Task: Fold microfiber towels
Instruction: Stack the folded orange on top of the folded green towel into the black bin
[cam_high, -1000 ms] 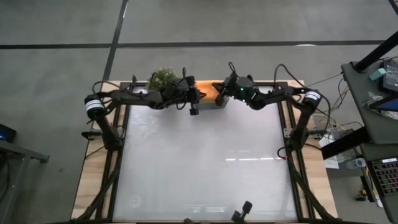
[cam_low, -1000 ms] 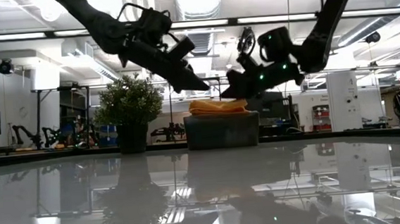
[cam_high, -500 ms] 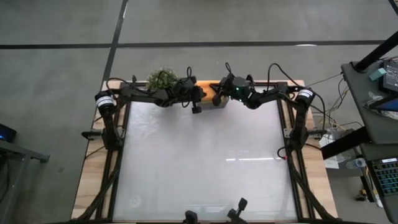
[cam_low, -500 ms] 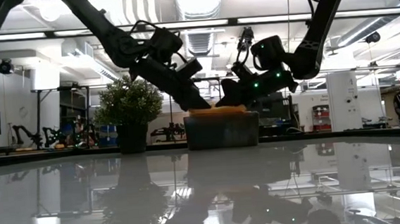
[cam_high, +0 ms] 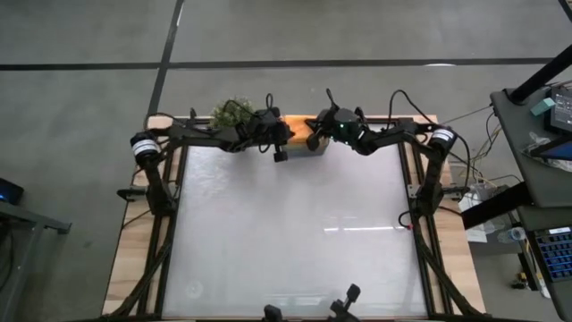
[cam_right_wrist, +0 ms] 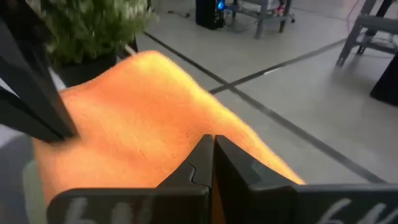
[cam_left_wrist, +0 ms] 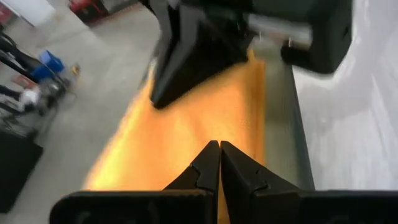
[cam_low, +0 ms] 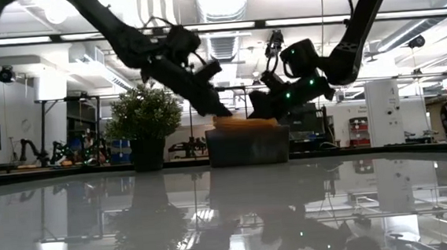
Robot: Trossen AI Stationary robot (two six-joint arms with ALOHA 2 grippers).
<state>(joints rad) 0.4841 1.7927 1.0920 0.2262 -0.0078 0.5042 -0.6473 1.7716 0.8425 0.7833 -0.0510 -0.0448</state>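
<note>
Glossy white table [cam_high: 286,233], bare across the middle, lab room behind. At the far edge sits the grey bin [cam_low: 249,147], with the potted plant [cam_low: 145,115] just beside it. The orange towel [cam_low: 243,123] lies on top of the bin and is the only towel in view; no green or teal ones show.

Both arms reach in over the bin from either side. The left gripper [cam_low: 224,109] has its fingers fully closed, tips down in the orange cloth. The right gripper [cam_low: 255,107] is the same, fingers pressed together with tips buried in the towel's other end. The wrist views show each pair of tips meeting right at the fabric; no pinched fold shows, and the shut tips only press on the cloth.

Change: a second ago both grippers hung just above the heaped towel. Half a second ago they dropped and squashed it flat onto the bin. Now the tips sit a touch higher and the cloth rises at the left tip, but no lift-out has started.

Task-wise this is early: the first towel is still on the bin, nothing is spread on the table and no fold is made yet
</note>
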